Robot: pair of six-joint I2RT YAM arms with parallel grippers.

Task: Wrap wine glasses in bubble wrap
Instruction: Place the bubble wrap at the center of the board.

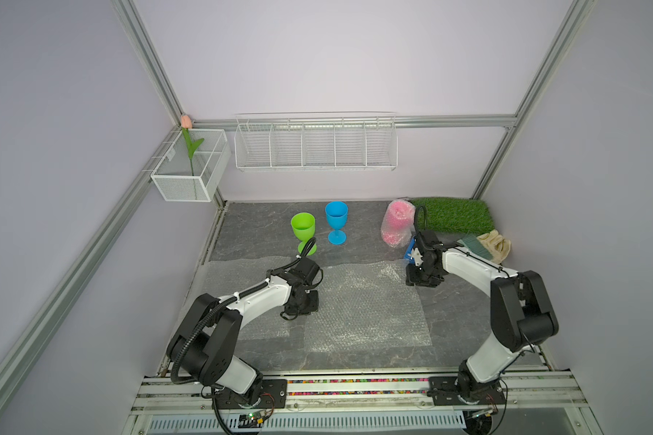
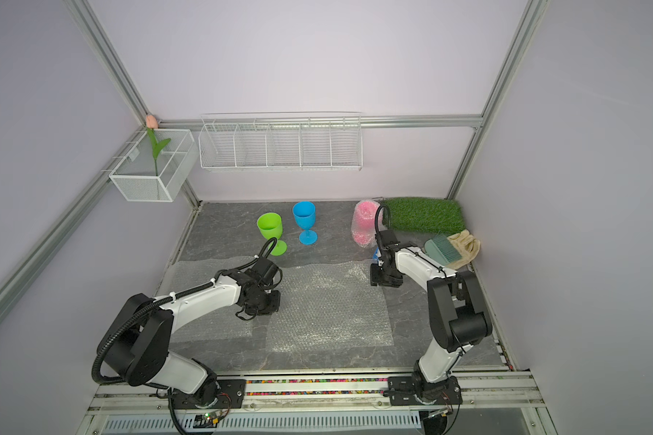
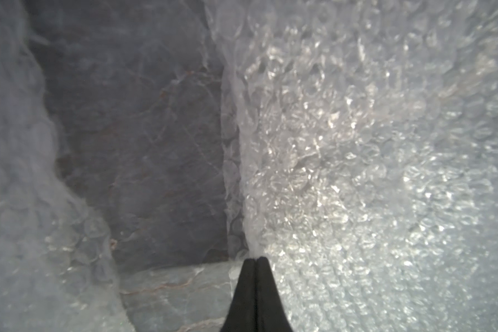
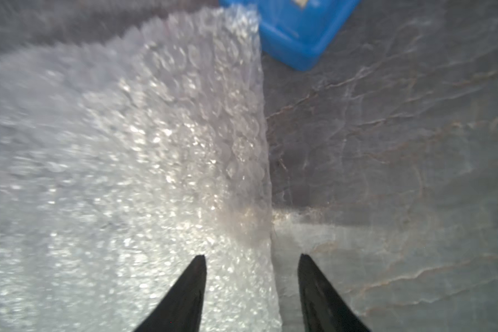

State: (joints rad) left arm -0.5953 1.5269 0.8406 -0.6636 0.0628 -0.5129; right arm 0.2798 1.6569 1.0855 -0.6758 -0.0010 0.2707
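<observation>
Right wrist: bubble wrap edge w/in spread R tool

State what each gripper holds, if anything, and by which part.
The left gripper pinches the bubble wrap sheet by its edge. The right gripper, open over the opposite edge, holds nothing.

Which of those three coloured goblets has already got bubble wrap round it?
The pink goblet, beside the grass mat: it is wrapped all round, while the green goblet and blue goblet stand bare.
</observation>
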